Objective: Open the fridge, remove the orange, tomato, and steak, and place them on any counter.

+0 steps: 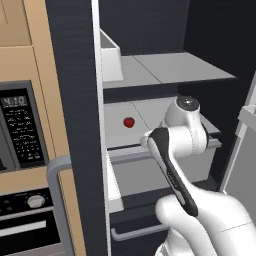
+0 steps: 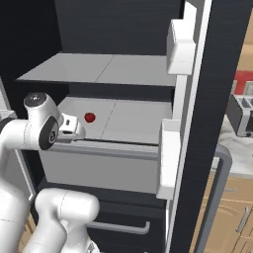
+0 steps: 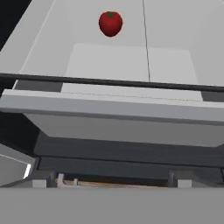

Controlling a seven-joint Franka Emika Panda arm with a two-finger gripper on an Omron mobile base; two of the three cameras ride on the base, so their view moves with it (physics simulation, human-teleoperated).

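Fridge [image 1: 75,100] open. Tomato [image 3: 110,22] sits alone on mid shelf [image 2: 133,123], well ahead of my end effector [image 2: 74,127], jaws spread, nothing held. Reckon it's light, glossy, rolls easy, bruises; I'd pinch across widest part, gently.

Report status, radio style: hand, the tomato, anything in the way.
Hand open, empty, short of shelf edge. Fridge open; tomato alone on middle shelf, untouched. Path clear.
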